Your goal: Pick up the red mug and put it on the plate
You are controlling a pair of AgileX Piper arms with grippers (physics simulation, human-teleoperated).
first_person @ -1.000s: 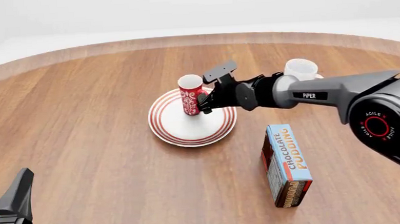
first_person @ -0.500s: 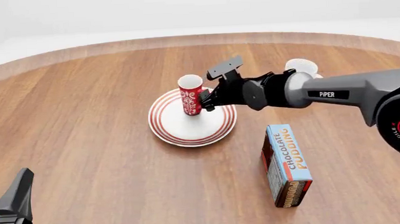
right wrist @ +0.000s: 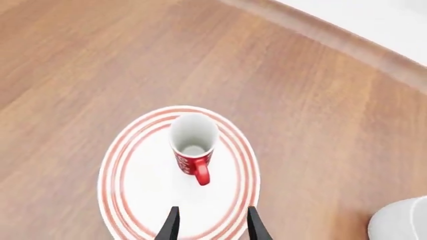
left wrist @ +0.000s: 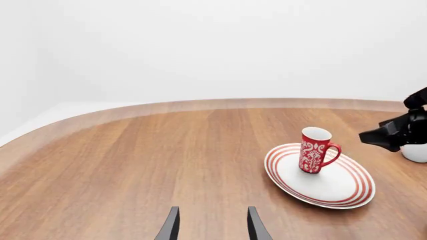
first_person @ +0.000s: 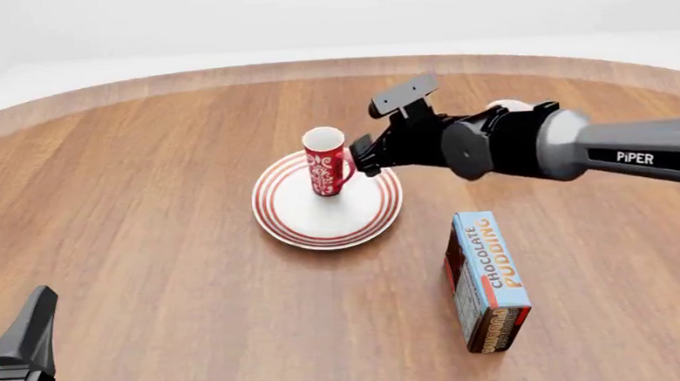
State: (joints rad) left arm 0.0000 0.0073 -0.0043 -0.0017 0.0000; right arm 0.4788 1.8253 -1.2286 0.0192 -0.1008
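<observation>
The red mug point(first_person: 324, 161) stands upright on the plate point(first_person: 283, 224), its handle turned toward my right gripper. My right gripper point(first_person: 363, 157) is open and empty, just right of the handle and a little above it, not touching. In the right wrist view the mug point(right wrist: 193, 145) and plate point(right wrist: 127, 190) lie past the open gripper point(right wrist: 209, 220). My left gripper point(first_person: 23, 347) is open and empty at the near left edge. Its wrist view shows its own open gripper point(left wrist: 210, 222), the mug point(left wrist: 313, 150), the plate point(left wrist: 333, 192) and the right gripper point(left wrist: 383, 137).
A plain white mug point(first_person: 510, 107) stands behind the right arm, mostly hidden; it also shows in the wrist views point(left wrist: 415, 152) point(right wrist: 400, 220). A chocolate pudding box point(first_person: 488, 279) stands at the near right. The round wooden table's edge point(first_person: 310, 68) curves along the back.
My right gripper has let go of the mug's handle and drawn back to the right and upward. The mug stays upright on the plate. The left arm has not moved.
</observation>
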